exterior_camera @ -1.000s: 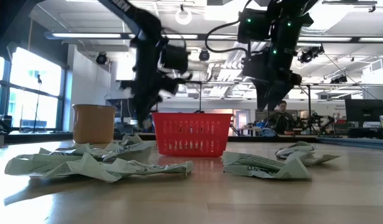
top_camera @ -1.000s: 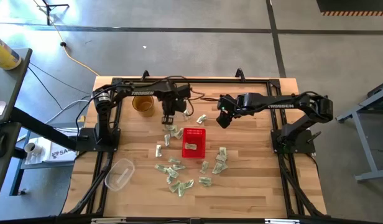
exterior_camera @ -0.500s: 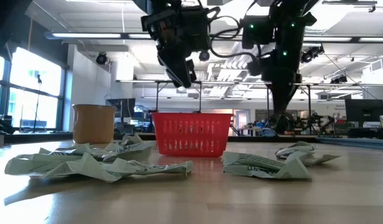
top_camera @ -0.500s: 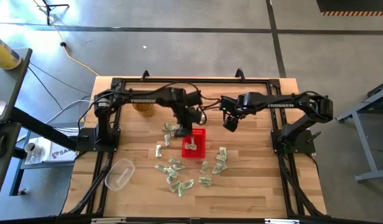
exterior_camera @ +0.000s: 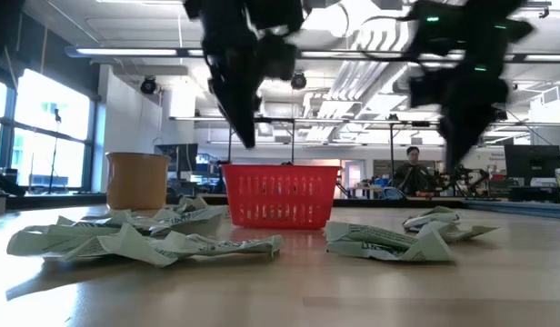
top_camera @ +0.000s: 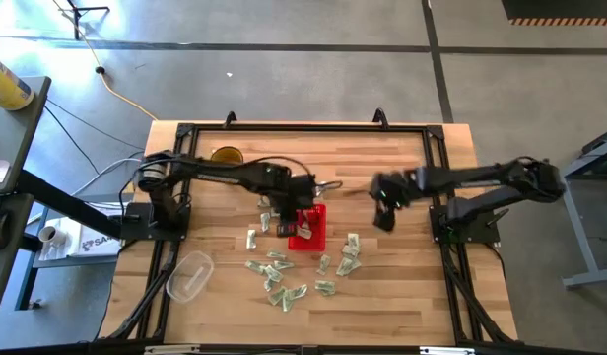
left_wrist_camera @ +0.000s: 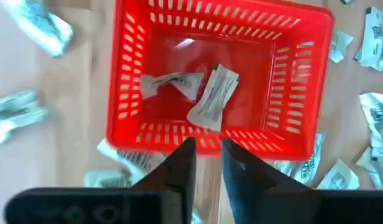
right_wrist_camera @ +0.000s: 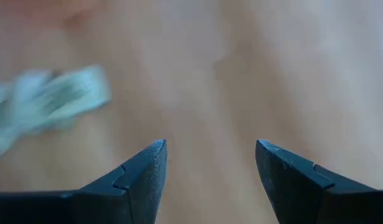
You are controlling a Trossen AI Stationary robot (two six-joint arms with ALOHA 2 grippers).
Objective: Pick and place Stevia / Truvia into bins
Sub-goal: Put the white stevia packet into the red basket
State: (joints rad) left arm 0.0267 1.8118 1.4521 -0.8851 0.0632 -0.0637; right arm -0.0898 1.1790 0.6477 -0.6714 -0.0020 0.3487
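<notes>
Although two sachets (left_wrist_camera: 211, 98) already lie on the floor of the red basket (left_wrist_camera: 132, 74), most of the job is left: in the high view more than a dozen pale green and white packets (top_camera: 284, 278) lie scattered on the wooden table (top_camera: 402, 296), most of them in front of the basket, a few just beside its walls, and none touching a gripper. The left gripper (left_wrist_camera: 207, 163) hangs above the basket's near rim, its fingers a narrow gap apart and holding nothing (one of the two sachets inside lies tilted against the other, as if freshly dropped, though that is only a guess). The right gripper (right_wrist_camera: 209, 163) hovers low over bare wood to the right of the basket, jaws spread wide and empty, with a blurred sachet (right_wrist_camera: 50, 102) ahead of it and off to one side. By my reckoning the task is barely begun; each arm must make many more trips. An amber cup (top_camera: 226, 156) stands behind the left arm and a clear plastic tub (top_camera: 189, 274) lies near the table's left edge.
</notes>
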